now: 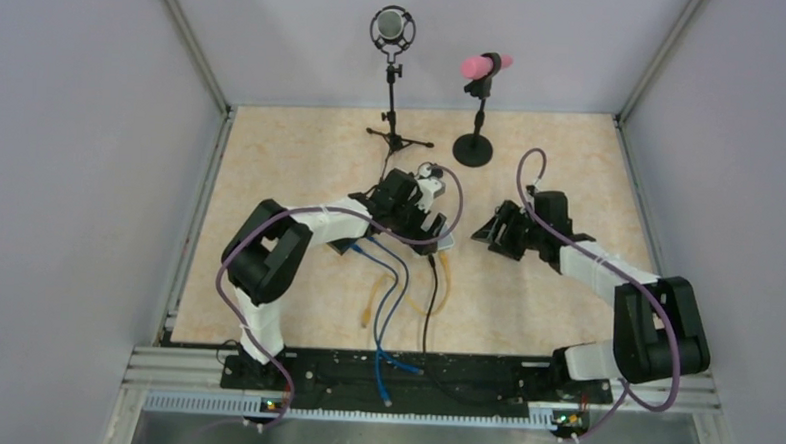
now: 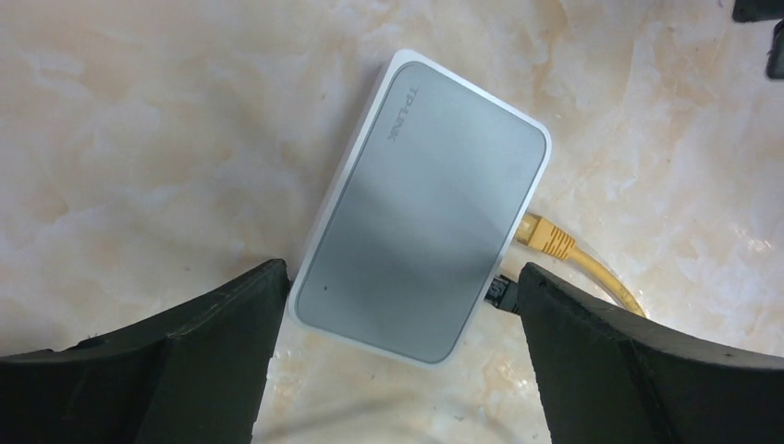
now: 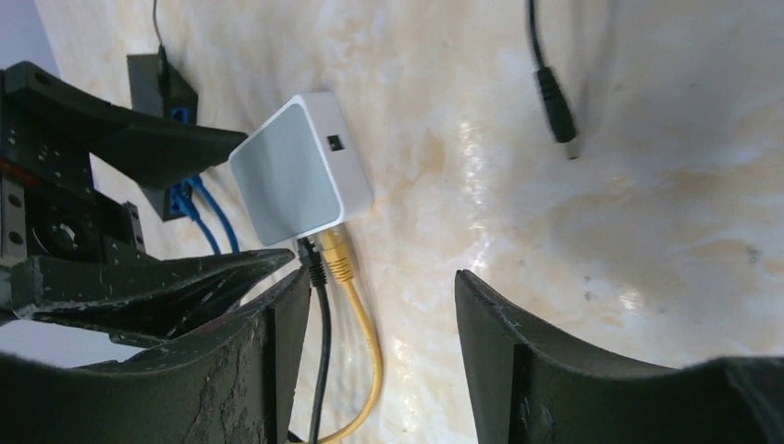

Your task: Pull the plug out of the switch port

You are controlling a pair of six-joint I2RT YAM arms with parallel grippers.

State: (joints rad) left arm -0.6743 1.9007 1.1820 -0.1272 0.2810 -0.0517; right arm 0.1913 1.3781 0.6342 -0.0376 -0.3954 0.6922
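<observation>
Beige marbled table (image 1: 271, 167), walled in grey on three sides. Left arm (image 1: 268, 252) stretched to the table's middle; right arm (image 1: 655, 324) bent in from the right. Two microphone stands (image 1: 390, 82) at the far edge, one topped in pink.

Left gripper (image 2: 399, 277) directly above the switch (image 2: 430, 231), spread wide, a finger on either side of the casing's near end. Grips nothing, though one fingertip looks to sit right at a corner of the casing. Right gripper (image 3: 379, 287) just beside the switch, partly open, with only bare table and cable in the gap. Holds nothing.

Switch white-edged and grey-topped, flat on the table near the middle, lying askew. Blue cables (image 1: 390, 302) trailing toward the near edge, plugged into a separate black box (image 3: 157, 83). Yellow plug (image 2: 545, 239) and black plug (image 2: 499, 291) side by side, both seated in the switch's ports. Loose black barrel connector (image 3: 555, 97) on bare table, well apart from the switch.
</observation>
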